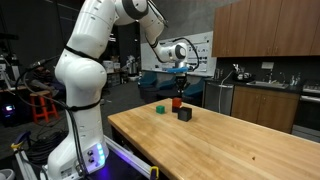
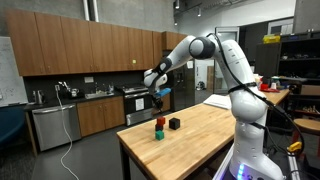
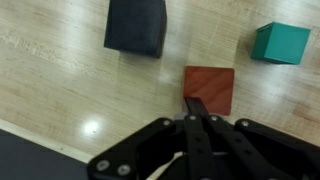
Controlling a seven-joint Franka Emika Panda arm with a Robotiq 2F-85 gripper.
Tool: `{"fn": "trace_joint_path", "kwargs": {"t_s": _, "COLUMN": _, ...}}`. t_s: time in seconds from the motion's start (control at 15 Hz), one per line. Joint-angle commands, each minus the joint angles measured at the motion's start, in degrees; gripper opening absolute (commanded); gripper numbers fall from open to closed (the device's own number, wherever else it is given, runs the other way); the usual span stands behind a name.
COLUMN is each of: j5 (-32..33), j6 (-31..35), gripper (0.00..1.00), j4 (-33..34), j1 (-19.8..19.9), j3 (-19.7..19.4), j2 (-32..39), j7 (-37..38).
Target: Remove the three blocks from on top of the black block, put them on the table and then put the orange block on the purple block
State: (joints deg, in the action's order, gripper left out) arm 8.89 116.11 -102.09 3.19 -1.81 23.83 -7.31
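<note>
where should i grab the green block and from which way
Come straight down from above and pinch two opposite side faces of the green block. It is a small cube lying flat on the table, apart from the orange block and black block, so all sides look free.

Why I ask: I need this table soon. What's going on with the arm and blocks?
The gripper hangs above the orange block, jaws shut, holding nothing. In an exterior view that block sits raised, apparently on something dark, perhaps the purple block, hard to tell. The green block and black block stand apart on the table.
</note>
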Motion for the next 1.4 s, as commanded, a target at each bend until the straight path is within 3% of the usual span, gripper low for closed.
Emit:
{"fn": "trace_joint_path", "kwargs": {"t_s": 0.0, "j5": -0.11, "j6": 0.73, "gripper": 0.0, "j4": 1.98, "j1": 1.11, "j3": -0.5, "j2": 1.94, "j7": -2.17}}
{"fn": "trace_joint_path", "kwargs": {"t_s": 1.33, "j5": -0.68, "j6": 0.68, "gripper": 0.0, "j4": 2.48, "j1": 1.55, "j3": 0.45, "j2": 4.54, "j7": -4.32}}
